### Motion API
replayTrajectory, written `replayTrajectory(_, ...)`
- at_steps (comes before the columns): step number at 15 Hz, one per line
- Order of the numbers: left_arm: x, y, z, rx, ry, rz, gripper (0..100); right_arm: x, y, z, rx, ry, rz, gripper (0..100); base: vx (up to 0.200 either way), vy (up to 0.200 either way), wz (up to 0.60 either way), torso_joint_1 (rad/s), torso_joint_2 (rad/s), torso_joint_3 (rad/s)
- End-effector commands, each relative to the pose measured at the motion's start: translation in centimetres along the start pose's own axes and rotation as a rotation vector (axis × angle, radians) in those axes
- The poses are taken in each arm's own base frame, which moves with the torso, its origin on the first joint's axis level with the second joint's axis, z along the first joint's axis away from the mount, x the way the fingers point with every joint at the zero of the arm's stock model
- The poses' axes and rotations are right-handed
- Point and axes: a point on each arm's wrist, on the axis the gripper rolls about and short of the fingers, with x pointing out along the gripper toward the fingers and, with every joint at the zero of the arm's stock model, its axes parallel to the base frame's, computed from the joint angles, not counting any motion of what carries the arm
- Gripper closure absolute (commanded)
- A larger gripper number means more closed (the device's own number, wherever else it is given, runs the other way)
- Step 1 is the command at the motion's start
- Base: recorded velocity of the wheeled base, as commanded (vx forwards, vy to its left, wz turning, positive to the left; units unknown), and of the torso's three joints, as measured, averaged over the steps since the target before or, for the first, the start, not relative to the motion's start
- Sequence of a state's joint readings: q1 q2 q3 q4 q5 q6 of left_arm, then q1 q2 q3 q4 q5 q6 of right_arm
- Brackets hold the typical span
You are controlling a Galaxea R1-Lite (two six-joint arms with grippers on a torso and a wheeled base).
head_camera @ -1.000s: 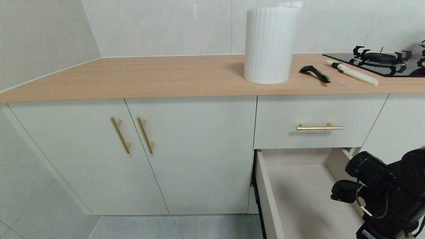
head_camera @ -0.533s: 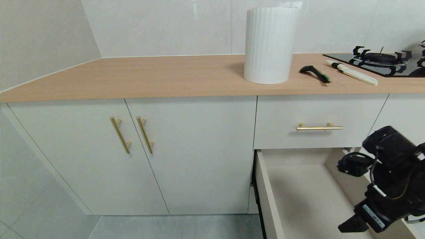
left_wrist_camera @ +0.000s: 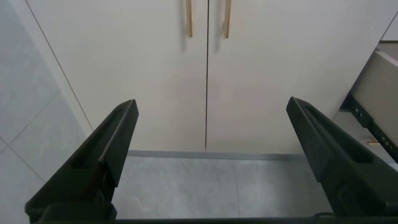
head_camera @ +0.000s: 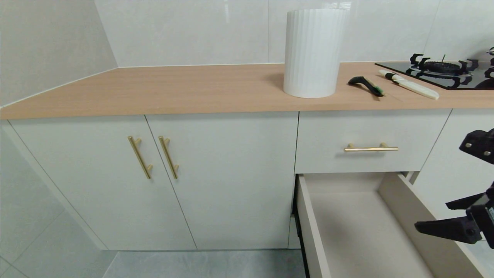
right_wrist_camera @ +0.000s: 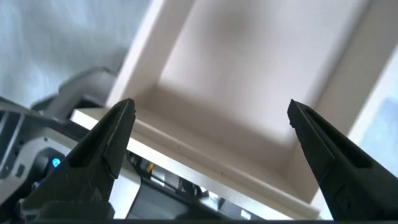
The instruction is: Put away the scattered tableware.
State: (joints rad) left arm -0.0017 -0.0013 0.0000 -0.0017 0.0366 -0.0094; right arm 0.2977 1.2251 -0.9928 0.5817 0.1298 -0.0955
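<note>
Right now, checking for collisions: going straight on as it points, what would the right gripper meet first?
Likely the inside of the open drawer; the right gripper is open, depth unclear.

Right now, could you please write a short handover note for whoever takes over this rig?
Left gripper: open, empty, facing the cupboard doors.
Right gripper: open, empty, above the open drawer.
Things: peeler and knife lie on the counter, right of the white canister.
Done: drawer pulled out; nothing visible inside.
Left: put peeler and knife into the drawer, then probably close it.
</note>
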Motion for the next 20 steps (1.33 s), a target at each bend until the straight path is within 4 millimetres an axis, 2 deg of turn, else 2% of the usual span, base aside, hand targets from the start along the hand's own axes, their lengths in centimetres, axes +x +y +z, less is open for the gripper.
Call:
replayTrajectory(1, 0.0, 0.0, 0.0, 0.000, 0.000, 0.000, 0, -2.5, 0.3, -0.2, -0.014, -0.098, -0.009, 0, 0.000, 0.000, 0.00, 0.002, -0.13, -0.154)
replayTrajectory(4, 0.0, 0.0, 0.0, -0.001, 0.000, 0.000, 0, -3.3, 0.3, 1.3, -0.018, -0.154, -0.014, 0, 0.000, 0.000, 0.00, 0.032, -0.20, -0.310)
replayTrajectory(7, 0.0, 0.0, 0.0, -0.001, 0.000, 0.000, 0, -2.9, 0.0, 4.3, 0.019, -0.197, -0.015, 0, 0.000, 0.000, 0.00, 0.072, -0.52, -0.347)
replayTrajectory(9, 0.0, 0.0, 0.0, 0.000, 0.000, 0.000, 0, -3.5, -0.6, 7.2, 0.040, -0.272, -0.037, 0, 0.000, 0.000, 0.00, 0.112, -0.48, -0.339)
replayTrajectory(11, 0.0, 0.0, 0.0, -0.001, 0.000, 0.000, 0, -4.3, -1.4, 11.2, 0.058, -0.363, -0.066, 0, 0.000, 0.000, 0.00, 0.122, -0.41, -0.303)
replayTrajectory(13, 0.0, 0.0, 0.0, -0.001, 0.000, 0.000, 0, -3.8, -2.3, 14.8, 0.084, -0.351, -0.154, 0, 0.000, 0.000, 0.00, 0.049, -0.15, -0.115)
replayTrajectory(14, 0.0, 0.0, 0.0, 0.000, 0.000, 0.000, 0, -3.0, -2.6, 15.9, 0.098, -0.328, -0.185, 0, 0.000, 0.000, 0.00, 0.036, -0.07, -0.056)
replayTrajectory(15, 0.0, 0.0, 0.0, -0.001, 0.000, 0.000, 0, 0.1, -3.4, 17.1, 0.188, -0.231, -0.255, 0, 0.000, 0.000, 0.00, 0.000, 0.00, 0.000)
replayTrajectory(16, 0.0, 0.0, 0.0, -0.001, 0.000, 0.000, 0, 1.9, -3.9, 17.8, 0.204, -0.237, -0.325, 0, 0.000, 0.000, 0.00, 0.000, 0.00, 0.000)
replayTrajectory(17, 0.0, 0.0, 0.0, 0.000, 0.000, 0.000, 0, 2.9, -4.2, 18.1, 0.207, -0.238, -0.346, 0, 0.000, 0.000, 0.00, 0.000, 0.00, 0.000)
replayTrajectory(18, 0.0, 0.0, 0.0, -0.001, 0.000, 0.000, 0, 5.6, -4.7, 18.2, 0.219, -0.187, -0.369, 0, 0.000, 0.000, 0.00, 0.000, 0.00, 0.000)
replayTrajectory(20, 0.0, 0.0, 0.0, 0.000, 0.000, 0.000, 0, 7.0, -4.9, 18.2, 0.281, -0.168, -0.363, 0, 0.000, 0.000, 0.00, 0.000, 0.00, 0.000)
